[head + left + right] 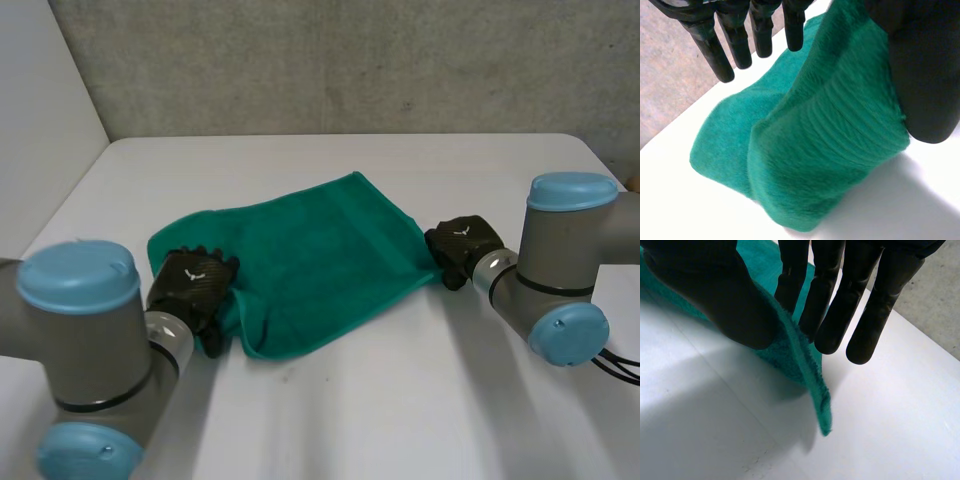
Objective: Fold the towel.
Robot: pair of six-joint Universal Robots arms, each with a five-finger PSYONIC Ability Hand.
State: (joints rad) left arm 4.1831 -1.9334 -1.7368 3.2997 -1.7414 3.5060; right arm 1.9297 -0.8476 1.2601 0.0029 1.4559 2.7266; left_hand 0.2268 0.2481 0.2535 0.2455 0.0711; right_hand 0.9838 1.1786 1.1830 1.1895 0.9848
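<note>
My right hand is clamped on the green towel. The edge is nipped between thumb and fingers, and the corner dangles just past the fingertips. My left hand is open over the opposite corner, with cloth bunched under the palm. Getting hold of both ends should, I judge, let me lift one edge off the white table and carry it over.

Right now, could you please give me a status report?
Left hand open over towel, left edge; right hand pinches right corner. Towel mostly flat. Nothing in the way.
</note>
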